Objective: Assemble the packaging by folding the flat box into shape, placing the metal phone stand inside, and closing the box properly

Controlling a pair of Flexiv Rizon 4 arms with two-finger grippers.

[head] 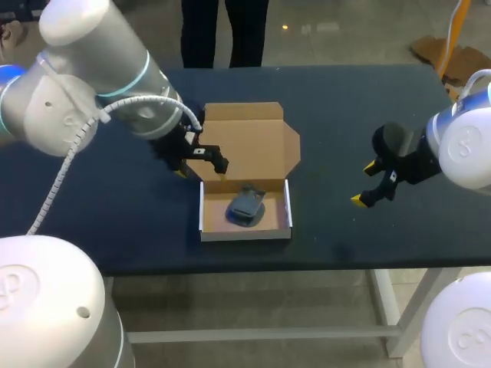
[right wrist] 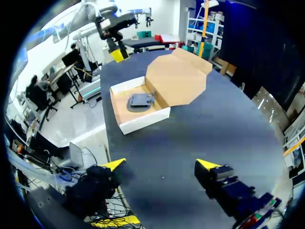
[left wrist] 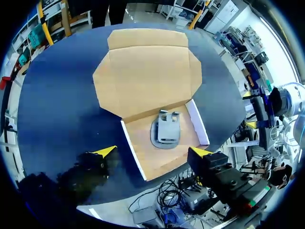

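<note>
The box (head: pixel 245 222) is sitting near the middle of the dark table (head: pixel 345 100), folded into a shallow white-walled tray. Its brown lid (head: pixel 249 142) is lying open and flat on the table behind the tray, joined to the tray's far edge, with small flaps sticking out at the lid's sides and far end. The grey metal phone stand (head: pixel 245 205) is lying inside the tray, roughly in its middle, clear of the walls.

The left arm (head: pixel 92 84) is coming in from the left side, and the left pincer (head: pixel 202 175) is hanging over the tray's far left corner, where the lid meets the tray. Its yellow-tipped fingers (left wrist: pixel 106 150) are standing wide apart and gripping nothing; in the left wrist view the tray and the stand are showing ahead of it, between the two tips. Whether a finger is touching the cardboard I cannot tell.

The right arm (head: pixel 464 149) is entering from the right side. The right pincer (head: pixel 364 182) is hovering above bare table, well apart from the box on its right side. Its fingers are also spread wide with nothing between them. In the right wrist view the box is lying ahead of it, lid open, the stand showing inside the tray.
</note>
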